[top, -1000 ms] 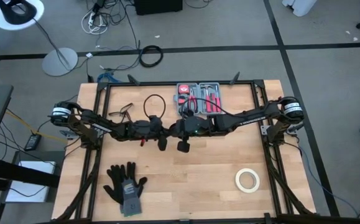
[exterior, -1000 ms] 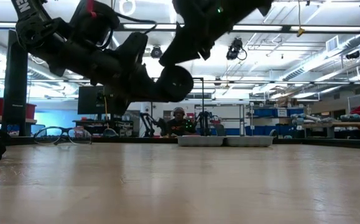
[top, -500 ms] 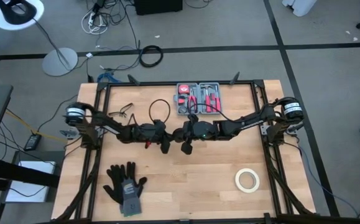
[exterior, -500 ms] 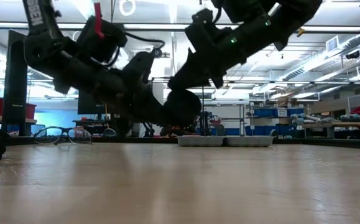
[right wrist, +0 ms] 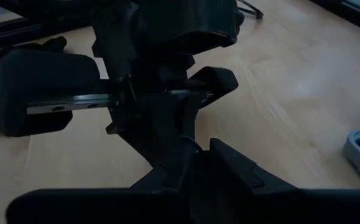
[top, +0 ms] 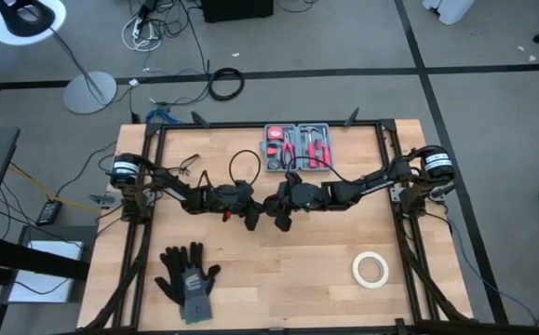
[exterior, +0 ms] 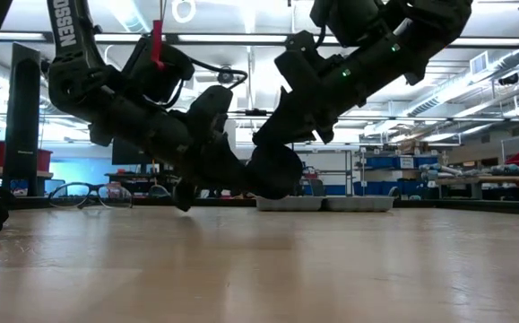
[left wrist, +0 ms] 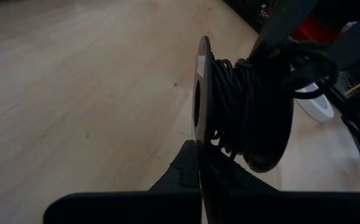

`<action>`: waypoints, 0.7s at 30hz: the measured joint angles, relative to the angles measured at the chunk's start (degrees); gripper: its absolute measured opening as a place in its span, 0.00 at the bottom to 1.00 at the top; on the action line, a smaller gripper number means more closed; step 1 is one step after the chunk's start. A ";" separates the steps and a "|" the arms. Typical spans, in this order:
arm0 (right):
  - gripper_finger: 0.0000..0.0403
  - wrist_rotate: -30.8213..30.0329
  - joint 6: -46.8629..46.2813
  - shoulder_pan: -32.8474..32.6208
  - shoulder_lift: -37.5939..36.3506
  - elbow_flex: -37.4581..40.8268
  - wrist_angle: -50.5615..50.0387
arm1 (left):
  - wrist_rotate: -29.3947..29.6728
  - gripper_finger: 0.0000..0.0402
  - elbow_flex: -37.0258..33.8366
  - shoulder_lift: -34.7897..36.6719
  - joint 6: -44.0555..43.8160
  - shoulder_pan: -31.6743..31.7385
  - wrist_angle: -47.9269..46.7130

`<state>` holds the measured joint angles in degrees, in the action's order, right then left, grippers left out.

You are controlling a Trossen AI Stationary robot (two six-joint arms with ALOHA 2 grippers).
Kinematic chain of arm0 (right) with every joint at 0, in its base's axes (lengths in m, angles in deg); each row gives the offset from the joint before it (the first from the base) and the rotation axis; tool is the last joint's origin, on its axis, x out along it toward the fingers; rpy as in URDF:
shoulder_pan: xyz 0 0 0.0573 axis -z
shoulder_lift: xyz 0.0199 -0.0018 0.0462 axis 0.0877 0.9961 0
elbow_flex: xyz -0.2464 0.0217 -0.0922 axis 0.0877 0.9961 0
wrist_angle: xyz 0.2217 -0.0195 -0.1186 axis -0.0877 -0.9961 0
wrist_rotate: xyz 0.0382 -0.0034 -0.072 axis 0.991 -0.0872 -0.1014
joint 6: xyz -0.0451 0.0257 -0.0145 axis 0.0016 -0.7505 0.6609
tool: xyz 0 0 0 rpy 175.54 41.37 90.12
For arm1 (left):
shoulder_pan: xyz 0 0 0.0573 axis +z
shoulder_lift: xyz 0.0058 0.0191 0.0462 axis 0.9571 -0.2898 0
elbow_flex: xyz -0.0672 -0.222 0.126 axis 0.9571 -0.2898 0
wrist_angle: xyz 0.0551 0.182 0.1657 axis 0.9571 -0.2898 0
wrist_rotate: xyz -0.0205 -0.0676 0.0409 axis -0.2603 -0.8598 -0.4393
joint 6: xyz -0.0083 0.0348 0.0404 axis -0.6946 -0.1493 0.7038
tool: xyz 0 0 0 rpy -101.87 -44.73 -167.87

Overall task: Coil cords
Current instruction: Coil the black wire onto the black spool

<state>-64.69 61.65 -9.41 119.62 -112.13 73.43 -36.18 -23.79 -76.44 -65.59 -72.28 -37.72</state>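
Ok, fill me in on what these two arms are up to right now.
Both arms meet over the middle of the wooden table. The left tool is shut on a black spool with thin black cord wound around it. The right tool is up against that spool; whether it grips anything can't be seen. A loop of the left arm's own cable sticks out behind them.

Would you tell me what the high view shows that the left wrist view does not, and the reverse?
Only the high view shows the work gloves, the tool case, and both grippers meeting at mid-table. Only the left wrist view shows the thin black cord wound on a spool, pinched in the left gripper. Both show the wooden table and the white tape roll.
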 joint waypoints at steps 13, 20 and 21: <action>0.15 -0.02 -0.78 -0.02 0.02 0.04 1.30 | -0.16 0.00 0.00 0.00 0.00 0.25 0.00; 0.15 -0.02 -0.74 -0.04 0.02 0.04 2.20 | -0.12 0.00 -0.02 0.00 0.00 0.25 0.32; 0.15 -0.02 -0.75 -0.04 0.02 0.04 2.20 | -0.11 0.00 -0.02 0.00 0.00 0.25 0.33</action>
<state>-64.71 60.90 -9.45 119.65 -112.09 75.63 -36.28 -23.81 -76.44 -65.59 -72.03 -37.39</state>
